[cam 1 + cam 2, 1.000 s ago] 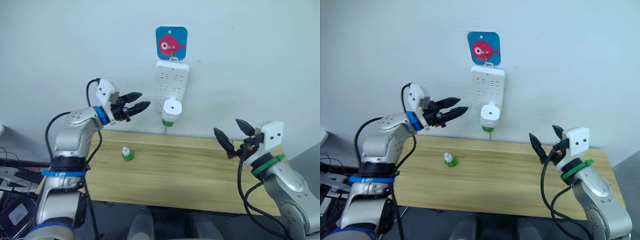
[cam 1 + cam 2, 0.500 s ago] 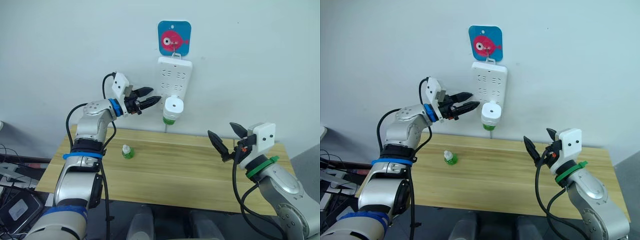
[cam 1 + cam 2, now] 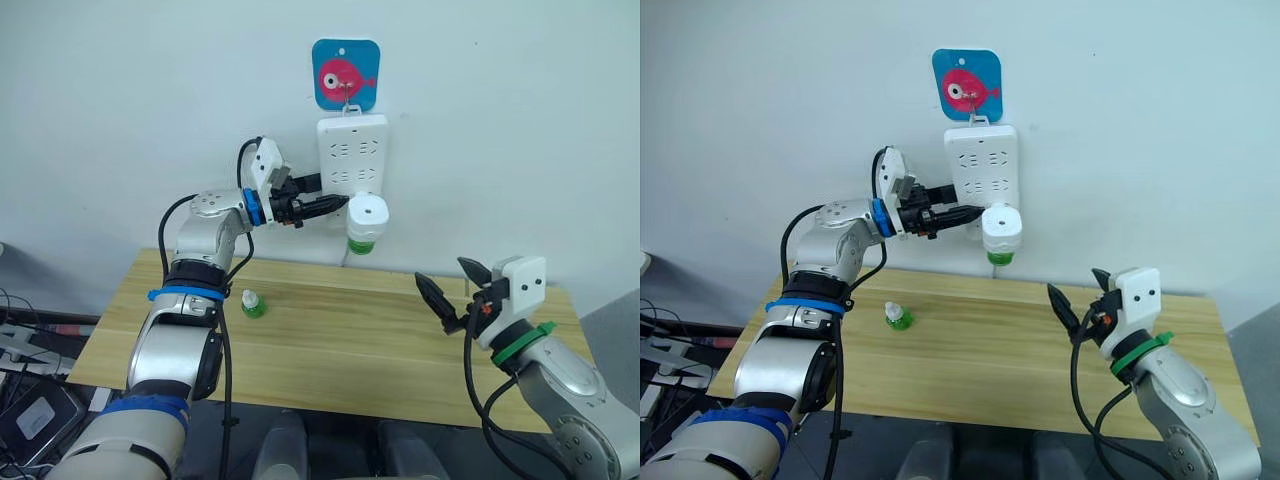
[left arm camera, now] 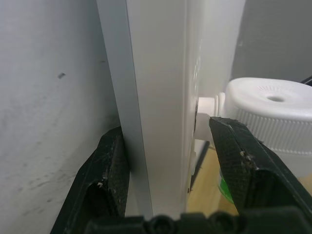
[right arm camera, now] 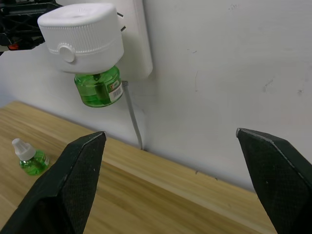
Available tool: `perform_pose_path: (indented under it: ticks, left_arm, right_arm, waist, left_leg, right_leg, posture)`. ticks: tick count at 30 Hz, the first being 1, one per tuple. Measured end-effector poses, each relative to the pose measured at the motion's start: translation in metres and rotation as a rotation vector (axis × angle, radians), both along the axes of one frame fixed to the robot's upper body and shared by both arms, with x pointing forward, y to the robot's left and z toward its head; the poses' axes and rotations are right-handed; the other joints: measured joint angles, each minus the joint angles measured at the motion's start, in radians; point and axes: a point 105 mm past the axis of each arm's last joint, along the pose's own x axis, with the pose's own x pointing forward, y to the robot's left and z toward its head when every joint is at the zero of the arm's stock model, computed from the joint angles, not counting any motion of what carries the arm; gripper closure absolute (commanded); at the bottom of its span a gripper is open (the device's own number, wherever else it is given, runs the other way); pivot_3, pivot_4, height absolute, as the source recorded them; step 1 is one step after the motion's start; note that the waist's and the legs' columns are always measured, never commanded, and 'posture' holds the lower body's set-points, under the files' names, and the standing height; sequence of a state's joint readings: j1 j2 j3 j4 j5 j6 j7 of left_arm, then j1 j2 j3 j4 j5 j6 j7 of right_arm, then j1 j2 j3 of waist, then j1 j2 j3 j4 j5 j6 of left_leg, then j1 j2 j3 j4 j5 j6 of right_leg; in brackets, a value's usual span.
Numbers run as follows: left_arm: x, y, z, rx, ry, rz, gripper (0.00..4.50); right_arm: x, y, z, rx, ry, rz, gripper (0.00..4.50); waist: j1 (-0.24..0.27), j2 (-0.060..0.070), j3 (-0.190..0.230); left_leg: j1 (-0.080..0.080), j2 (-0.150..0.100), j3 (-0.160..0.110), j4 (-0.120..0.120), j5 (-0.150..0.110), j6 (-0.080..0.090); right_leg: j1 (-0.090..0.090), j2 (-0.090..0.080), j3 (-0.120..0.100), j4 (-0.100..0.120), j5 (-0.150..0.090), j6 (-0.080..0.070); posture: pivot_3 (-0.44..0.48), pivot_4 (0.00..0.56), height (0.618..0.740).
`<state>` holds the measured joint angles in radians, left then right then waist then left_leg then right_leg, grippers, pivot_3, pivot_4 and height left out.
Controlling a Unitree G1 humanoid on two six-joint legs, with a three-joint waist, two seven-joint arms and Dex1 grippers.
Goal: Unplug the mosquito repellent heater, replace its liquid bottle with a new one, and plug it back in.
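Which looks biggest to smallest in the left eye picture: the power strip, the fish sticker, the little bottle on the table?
1. power strip
2. fish sticker
3. little bottle, clearly smallest, though it sits nearer the camera than the wall items.

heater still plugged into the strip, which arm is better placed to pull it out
Right. The left gripper is raised at the power strip, open, right beside the heater, though its fingers straddle the strip's edge. The right gripper hangs open over the table, well off from it but free.
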<state>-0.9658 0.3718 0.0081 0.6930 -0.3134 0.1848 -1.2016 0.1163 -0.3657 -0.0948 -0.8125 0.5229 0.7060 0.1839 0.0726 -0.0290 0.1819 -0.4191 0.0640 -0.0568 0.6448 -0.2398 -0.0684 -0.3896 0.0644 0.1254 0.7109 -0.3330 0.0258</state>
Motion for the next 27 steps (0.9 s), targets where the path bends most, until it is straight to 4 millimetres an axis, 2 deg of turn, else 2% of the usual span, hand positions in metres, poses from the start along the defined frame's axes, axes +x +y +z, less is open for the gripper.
perform_pose_path:
  ticks: [4, 5, 12, 18, 27]
  left_arm:
    - [-0.004, 0.001, 0.001, 0.005, 0.020, -0.028, 3.08]
    - [-0.005, 0.000, 0.001, 0.009, 0.026, -0.037, 3.18]
    - [-0.004, 0.000, 0.002, -0.006, 0.038, -0.035, 3.18]
    - [-0.004, -0.004, 0.003, -0.021, 0.035, -0.041, 3.18]
    - [-0.003, -0.006, 0.005, -0.030, 0.007, -0.040, 3.18]
  right_arm:
    - [0.000, 0.004, 0.002, 0.030, -0.001, -0.021, 0.00]
    - [0.000, 0.007, 0.003, 0.035, -0.002, -0.019, 0.00]
    - [0.004, 0.032, 0.020, 0.085, -0.025, -0.020, 0.00]
    - [0.017, 0.041, 0.032, 0.083, -0.040, -0.072, 0.00]
    - [0.042, 0.063, 0.050, 0.089, -0.053, -0.051, 0.00]
  waist:
    - [-0.001, 0.001, 0.002]
    - [-0.002, 0.002, 0.003]
    - [-0.010, 0.005, 0.010]
    - [-0.010, 0.004, 0.017]
    - [-0.017, 0.004, 0.025]
  left_leg:
    - [0.000, 0.000, -0.001, 0.000, 0.000, 0.000]
    - [0.000, 0.000, -0.001, 0.001, 0.000, 0.000]
    - [0.000, 0.000, -0.003, 0.001, 0.002, -0.003]
    - [0.000, -0.001, -0.004, 0.001, 0.003, -0.005]
    - [-0.002, -0.002, -0.007, 0.001, 0.004, -0.006]
  right_leg:
    - [0.000, 0.000, 0.000, 0.000, 0.000, 0.000]
    - [0.001, 0.000, 0.000, 0.000, 0.000, 0.000]
    - [0.001, 0.000, -0.002, 0.002, 0.000, 0.001]
    - [0.001, -0.001, -0.003, 0.002, 0.000, 0.001]
    - [0.001, -0.002, -0.006, 0.002, 0.000, 0.000]
  posture:
    - [0.175, 0.196, 0.740]
    - [0.174, 0.198, 0.740]
    - [0.157, 0.212, 0.740]
    - [0.142, 0.221, 0.740]
    - [0.150, 0.219, 0.740]
